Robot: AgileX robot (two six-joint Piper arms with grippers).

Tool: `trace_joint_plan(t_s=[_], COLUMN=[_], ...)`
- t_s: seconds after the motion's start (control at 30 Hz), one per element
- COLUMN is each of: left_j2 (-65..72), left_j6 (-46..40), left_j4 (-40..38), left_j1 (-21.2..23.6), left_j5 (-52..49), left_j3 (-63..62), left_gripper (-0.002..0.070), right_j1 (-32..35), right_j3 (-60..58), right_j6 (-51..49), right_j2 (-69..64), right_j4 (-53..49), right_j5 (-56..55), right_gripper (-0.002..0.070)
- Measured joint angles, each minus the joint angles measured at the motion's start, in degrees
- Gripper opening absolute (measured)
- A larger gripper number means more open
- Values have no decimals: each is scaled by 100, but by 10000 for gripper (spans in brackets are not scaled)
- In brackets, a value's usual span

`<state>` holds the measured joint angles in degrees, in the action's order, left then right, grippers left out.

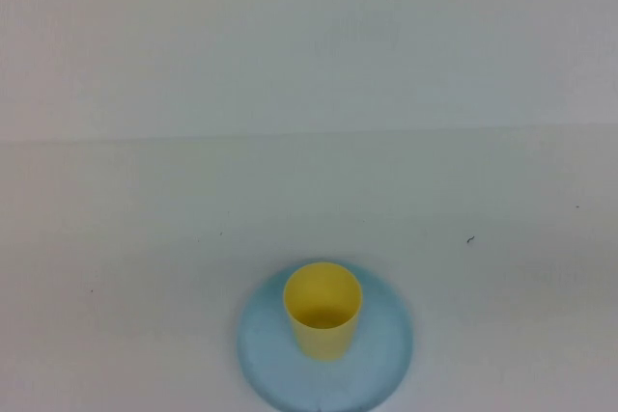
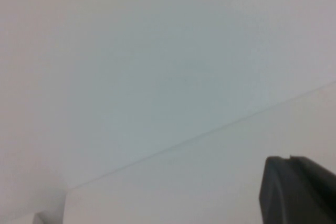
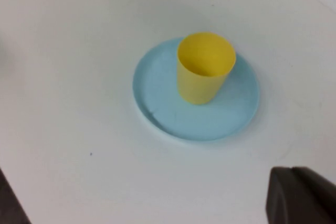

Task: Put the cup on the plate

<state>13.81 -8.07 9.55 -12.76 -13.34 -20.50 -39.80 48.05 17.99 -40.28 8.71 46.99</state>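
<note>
The yellow cup (image 1: 323,323) stands upright on the light-blue plate (image 1: 386,359) near the table's front edge, a little toward the plate's far side. It is empty. The right wrist view shows the cup (image 3: 202,80) on the plate (image 3: 157,95) from above. My right gripper (image 3: 292,170) is shut and empty, held above the table and clear of the plate. My left gripper (image 2: 290,159) is shut and empty over bare white surface. Neither gripper shows in the high view.
The white table (image 1: 145,238) meets a white back wall along a faint line (image 1: 309,132). A small dark speck (image 1: 470,239) lies to the right of the plate. A dark edge (image 3: 8,203) shows at the corner of the right wrist view.
</note>
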Motion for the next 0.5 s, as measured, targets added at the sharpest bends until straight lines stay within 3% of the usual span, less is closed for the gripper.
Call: trace_joint_plan(t_s=[0.23,0.5], left_j2=[0,0], left_j6=[0,0], left_j4=[-49,-49], left_j1=[0,0], left_j5=[225,403], left_j3=[249,303], left_gripper=[0,0], right_j1=[0,0], right_j3=[-2184,-2499], right_j6=[11,-1], right_j2=[1430,1703], right_j4=[9,-16], right_j5=[-1413,-1004], right_gripper=[1,1])
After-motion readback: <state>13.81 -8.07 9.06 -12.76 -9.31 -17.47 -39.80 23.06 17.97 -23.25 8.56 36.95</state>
